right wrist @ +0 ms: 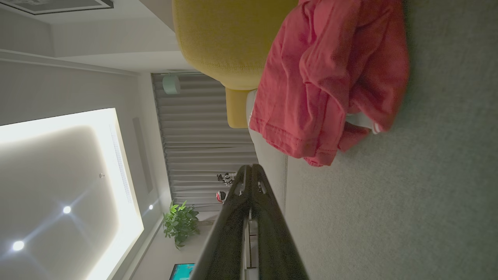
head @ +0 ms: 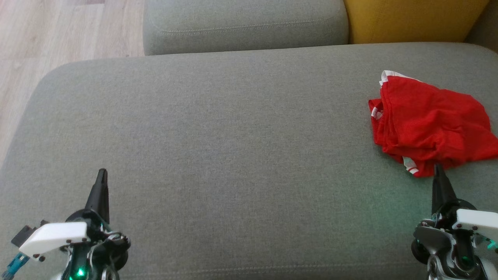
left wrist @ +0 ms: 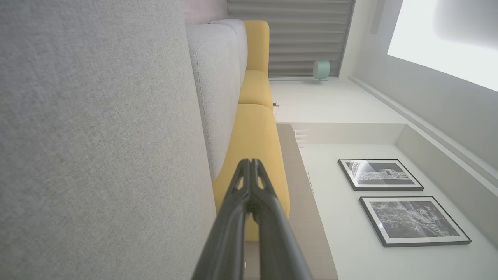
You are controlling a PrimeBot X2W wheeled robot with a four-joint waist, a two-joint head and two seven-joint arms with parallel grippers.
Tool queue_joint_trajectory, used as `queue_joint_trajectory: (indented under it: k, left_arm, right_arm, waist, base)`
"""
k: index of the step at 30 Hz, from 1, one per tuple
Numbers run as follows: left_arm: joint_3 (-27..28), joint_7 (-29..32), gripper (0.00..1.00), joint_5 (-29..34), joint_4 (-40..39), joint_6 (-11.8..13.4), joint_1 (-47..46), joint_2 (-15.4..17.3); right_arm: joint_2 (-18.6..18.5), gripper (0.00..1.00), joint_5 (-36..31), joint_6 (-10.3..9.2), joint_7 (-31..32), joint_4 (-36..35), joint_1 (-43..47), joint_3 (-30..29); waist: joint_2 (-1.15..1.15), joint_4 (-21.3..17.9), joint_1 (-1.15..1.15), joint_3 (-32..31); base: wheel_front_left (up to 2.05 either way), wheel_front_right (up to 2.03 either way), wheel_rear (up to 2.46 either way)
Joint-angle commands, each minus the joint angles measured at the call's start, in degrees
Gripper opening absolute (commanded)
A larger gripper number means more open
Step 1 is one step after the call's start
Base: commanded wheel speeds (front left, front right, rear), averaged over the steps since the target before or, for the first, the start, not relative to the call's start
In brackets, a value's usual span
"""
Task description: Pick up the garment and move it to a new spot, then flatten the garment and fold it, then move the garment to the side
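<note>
Grey woven sofa cushion (head: 233,136) carries a crumpled red cloth garment (head: 428,124) just beyond the right pincer (head: 438,168), pressed together like the left pincer (head: 102,172), so advancing unopened may merely shove it.

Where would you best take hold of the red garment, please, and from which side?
Pinch the bunched near edge of the red garment, coming from the robot's side with the nearby right gripper. Folds there seem raised off the grey cushion, giving the fingers purchase.
</note>
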Motion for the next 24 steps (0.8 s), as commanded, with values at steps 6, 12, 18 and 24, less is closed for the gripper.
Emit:
queue_joint_trajectory:
  k: [6,12,18,24]
  left_arm:
    - [2.18,0.30,0.00,0.03,-1.66,-0.41,-3.06,0.32]
    - [2.27,0.37,0.00,0.10,-1.66,-0.41,-3.07,0.26]
    - [2.34,0.42,0.00,0.16,-1.66,-0.41,-3.08,0.21]
    - [2.40,0.47,0.00,0.20,-1.66,-0.41,-3.08,0.17]
  right_arm:
    - [-0.66,0.00,0.27,-0.04,0.46,-1.78,-2.83,1.08]
    - [-0.62,0.00,0.23,-0.04,0.50,-1.78,-2.83,1.03]
    - [-0.60,0.00,0.20,-0.04,0.53,-1.78,-2.84,0.99]
    - [-0.57,0.00,0.17,-0.04,0.55,-1.78,-2.84,0.96]
  waist:
    - [0.00,0.00,0.00,0.00]
    - [0.00,0.00,0.00,0.00]
    - [0.00,0.00,0.00,0.00]
    - [0.00,0.00,0.00,0.00]
  base:
    - [0.00,0.00,0.00]
    - [0.00,0.00,0.00]
    - [0.00,0.00,0.00]
    - [0.00,0.00,0.00]
